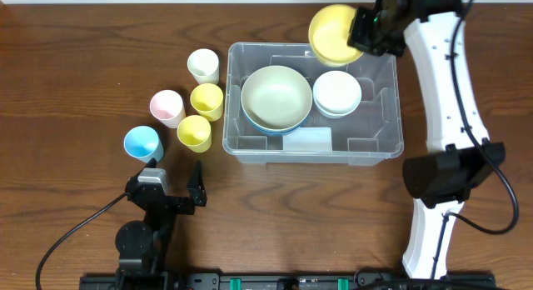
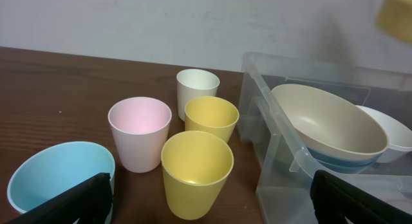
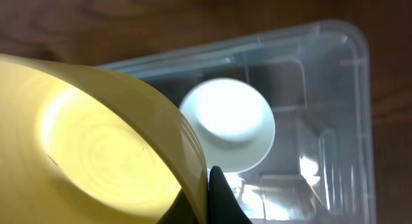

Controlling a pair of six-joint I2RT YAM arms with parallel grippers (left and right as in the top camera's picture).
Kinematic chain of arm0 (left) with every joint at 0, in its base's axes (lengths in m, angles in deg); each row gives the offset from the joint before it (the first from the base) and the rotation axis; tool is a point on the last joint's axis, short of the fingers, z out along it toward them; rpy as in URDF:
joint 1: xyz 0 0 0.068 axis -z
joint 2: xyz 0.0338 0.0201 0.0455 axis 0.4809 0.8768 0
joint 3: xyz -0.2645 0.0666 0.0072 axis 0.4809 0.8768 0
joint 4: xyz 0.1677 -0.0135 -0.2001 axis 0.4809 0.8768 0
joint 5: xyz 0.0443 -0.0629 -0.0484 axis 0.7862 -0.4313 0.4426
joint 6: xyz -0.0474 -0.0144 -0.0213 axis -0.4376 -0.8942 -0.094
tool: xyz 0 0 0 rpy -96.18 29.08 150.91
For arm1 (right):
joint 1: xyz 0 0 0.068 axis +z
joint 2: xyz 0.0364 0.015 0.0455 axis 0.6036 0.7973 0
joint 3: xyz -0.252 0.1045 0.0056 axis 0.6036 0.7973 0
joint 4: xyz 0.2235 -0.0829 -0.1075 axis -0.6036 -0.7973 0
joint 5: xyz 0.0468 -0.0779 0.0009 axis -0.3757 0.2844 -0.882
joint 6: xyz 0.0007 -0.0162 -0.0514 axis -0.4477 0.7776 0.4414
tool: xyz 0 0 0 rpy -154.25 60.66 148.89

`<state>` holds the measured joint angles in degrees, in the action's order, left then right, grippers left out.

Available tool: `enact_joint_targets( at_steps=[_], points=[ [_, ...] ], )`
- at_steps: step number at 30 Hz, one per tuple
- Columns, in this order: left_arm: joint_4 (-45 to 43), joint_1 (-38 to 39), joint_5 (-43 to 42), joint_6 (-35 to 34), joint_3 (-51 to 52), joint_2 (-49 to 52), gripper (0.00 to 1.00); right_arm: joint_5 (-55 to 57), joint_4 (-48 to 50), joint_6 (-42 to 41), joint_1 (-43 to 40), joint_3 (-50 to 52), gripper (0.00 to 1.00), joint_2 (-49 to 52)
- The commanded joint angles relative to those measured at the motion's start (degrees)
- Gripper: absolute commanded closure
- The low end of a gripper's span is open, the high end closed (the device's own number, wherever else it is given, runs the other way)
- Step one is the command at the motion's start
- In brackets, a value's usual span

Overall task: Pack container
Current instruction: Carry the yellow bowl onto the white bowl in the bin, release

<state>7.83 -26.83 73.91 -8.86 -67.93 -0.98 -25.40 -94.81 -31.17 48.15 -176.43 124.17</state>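
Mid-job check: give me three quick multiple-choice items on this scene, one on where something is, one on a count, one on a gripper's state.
1. Where is the yellow bowl relative to the container?
A. Lying inside it, on the bottom.
B. Resting far to its left.
C. Held above its far right corner.

2. How many cups stand on the table?
A. Three.
B. Five.
C. Seven.

3. What is the left gripper doing?
A. Open, holding nothing.
B. Shut on a cup.
C. Shut on a bowl.

Answers:
1 C: the right gripper grips its rim over that corner.
2 B: one cream, one pink, two yellow and one blue.
3 A: its fingers stand wide apart, with the cups ahead of them.
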Motion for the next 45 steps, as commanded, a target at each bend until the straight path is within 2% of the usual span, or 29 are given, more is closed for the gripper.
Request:
enact_joint_targets(
  at_steps=[1, 15, 33, 41, 45],
  points=[
    [0.5, -0.3, 0.5, -0.3, 1.7, -0.3, 0.02, 2.8, 1.0, -2.1, -0.3, 3.8, 0.99, 0.2],
    [0.5, -0.3, 0.5, -0.3, 1.7, -0.3, 0.02, 4.1, 7.9, -2.5, -1.3, 19.7, 0.99, 0.2],
    [0.5, -0.3, 0.5, -0.3, 1.7, -0.3, 0.02, 3.3, 14.7, -2.6, -1.3, 29.6, 0.96, 0.3],
    [0.5, -0.3, 0.5, -0.3, 1.7, -0.3, 0.02, 3.0, 15.0, -2.6, -1.3, 29.6, 0.72, 0.3],
    [0.5, -0.3, 0.5, -0.3, 1.7, -0.3, 0.02, 3.0, 15.0, -2.6, -1.3, 29.6, 0.67, 0.3]
  ],
)
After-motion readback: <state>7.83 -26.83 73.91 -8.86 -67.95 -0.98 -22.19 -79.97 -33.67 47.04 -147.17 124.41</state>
